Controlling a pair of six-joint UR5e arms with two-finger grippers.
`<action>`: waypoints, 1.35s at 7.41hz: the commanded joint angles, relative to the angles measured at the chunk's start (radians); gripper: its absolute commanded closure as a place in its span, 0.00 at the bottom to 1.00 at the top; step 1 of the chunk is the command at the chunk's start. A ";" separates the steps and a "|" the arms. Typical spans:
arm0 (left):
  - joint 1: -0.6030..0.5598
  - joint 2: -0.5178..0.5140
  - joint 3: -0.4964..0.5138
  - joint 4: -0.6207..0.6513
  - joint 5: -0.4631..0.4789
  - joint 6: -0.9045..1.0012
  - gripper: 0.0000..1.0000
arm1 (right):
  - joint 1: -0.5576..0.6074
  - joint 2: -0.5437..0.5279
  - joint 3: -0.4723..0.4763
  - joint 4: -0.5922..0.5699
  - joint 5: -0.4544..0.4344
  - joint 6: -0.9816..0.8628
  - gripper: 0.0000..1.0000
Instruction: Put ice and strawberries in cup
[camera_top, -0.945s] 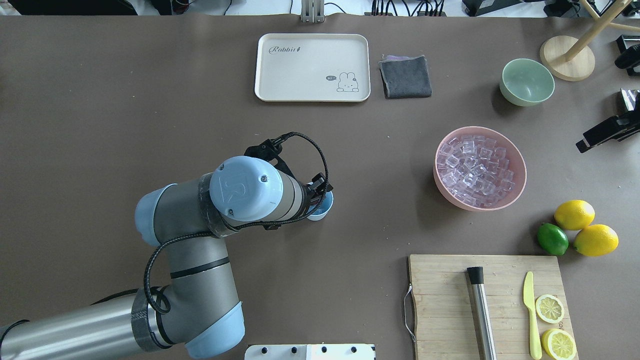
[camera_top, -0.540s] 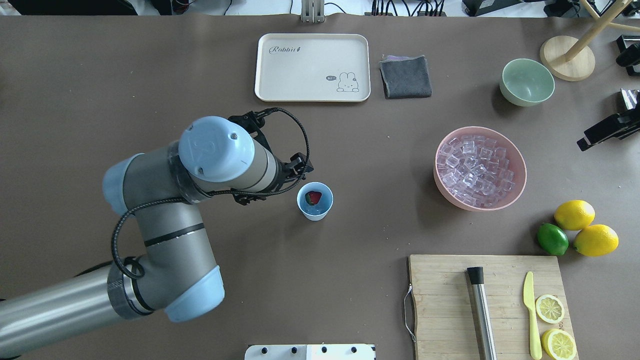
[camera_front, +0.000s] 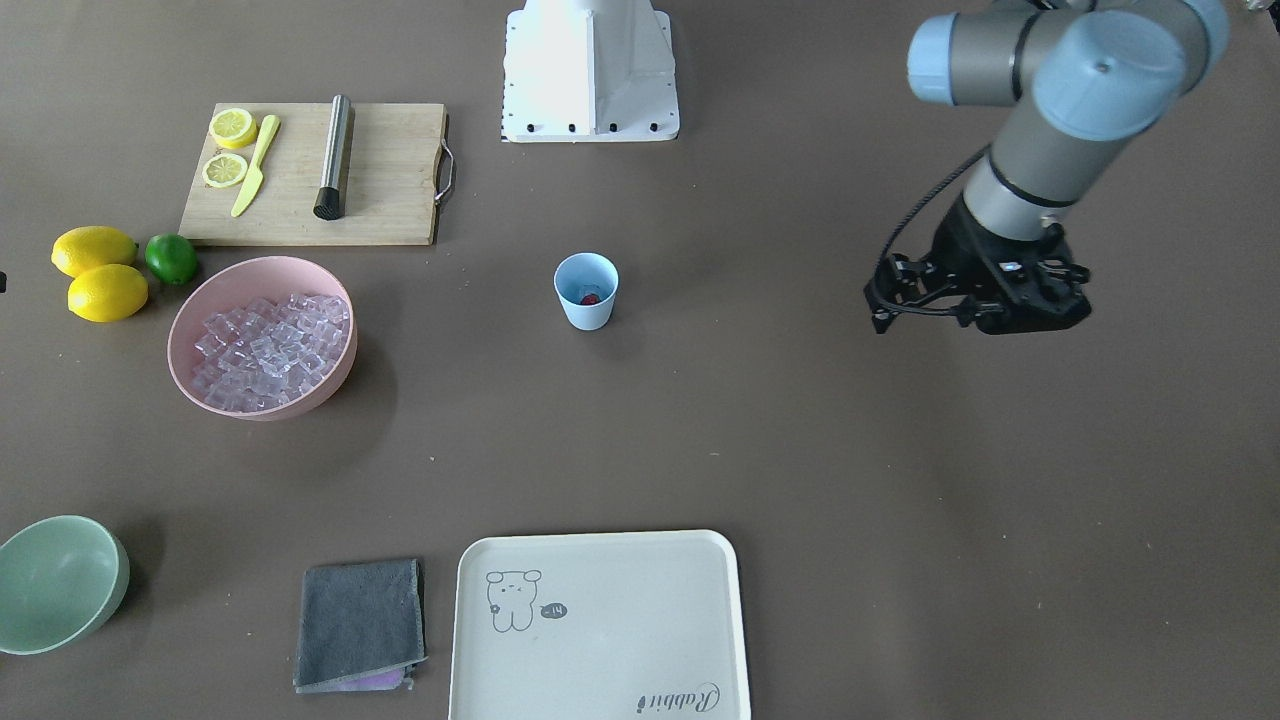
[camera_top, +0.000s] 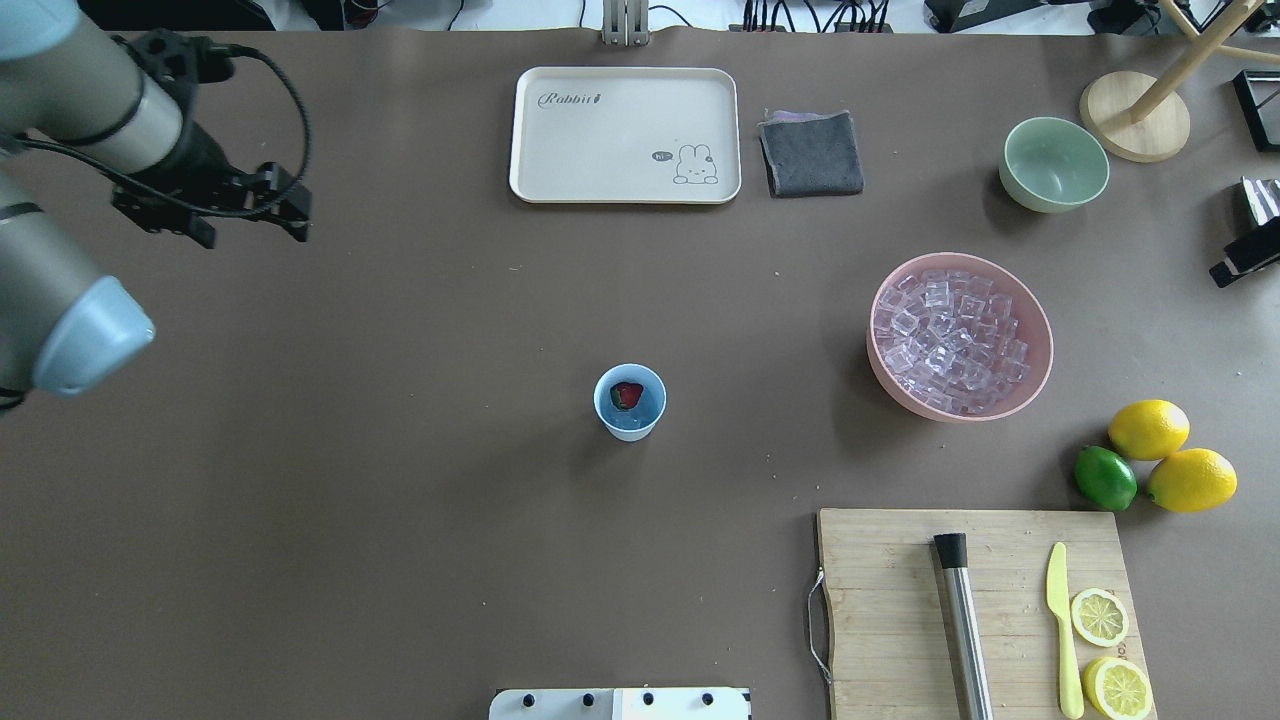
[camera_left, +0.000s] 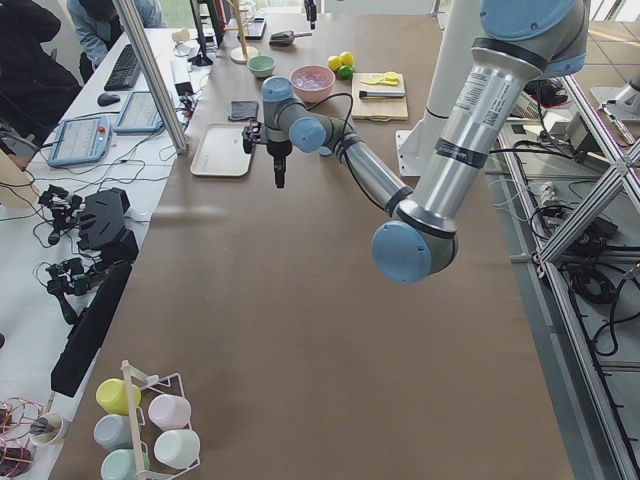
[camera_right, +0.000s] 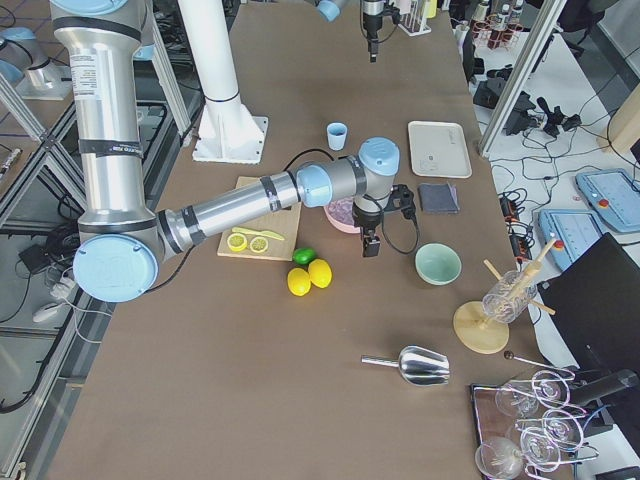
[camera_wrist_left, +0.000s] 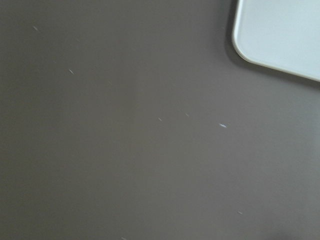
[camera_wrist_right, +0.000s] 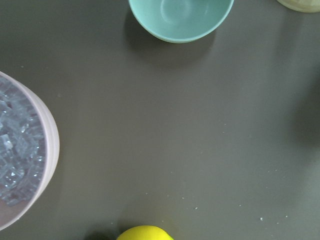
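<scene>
The pale-blue cup (camera_top: 630, 402) (camera_front: 586, 290) stands upright mid-table with a red strawberry (camera_top: 627, 395) inside it. Whether ice also lies in the cup I cannot tell. The ice (camera_top: 948, 340) (camera_front: 265, 350) fills the pink bowl (camera_top: 1040, 330) to the cup's right. My left gripper (camera_top: 215, 205) (camera_left: 278, 178) hangs above bare table at the far left, well away from the cup, its fingers visible. My right gripper (camera_right: 371, 245) points down to the right of the pink bowl and the pale-green bowl (camera_top: 1053, 164). I cannot tell whether either gripper is open or shut.
A cream tray (camera_top: 625, 135) and a grey cloth (camera_top: 811, 152) lie at the far side. Two lemons (camera_top: 1148, 429) and a lime (camera_top: 1105, 477) sit beside a wooden cutting board (camera_top: 880, 600) with a steel rod, knife and lemon slices.
My left arm has pulled back from over the cup to the table's far left, uncovering the strawberry in the cup. The right gripper's black part shifted slightly rightward.
</scene>
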 joint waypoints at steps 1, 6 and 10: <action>-0.309 0.218 0.020 0.011 -0.144 0.529 0.03 | 0.092 0.002 -0.106 -0.001 -0.004 -0.167 0.00; -0.678 0.549 0.066 -0.039 -0.257 1.004 0.03 | 0.211 -0.016 -0.204 0.002 -0.038 -0.336 0.00; -0.700 0.626 0.066 -0.080 -0.255 1.002 0.02 | 0.240 -0.039 -0.190 0.008 -0.038 -0.342 0.00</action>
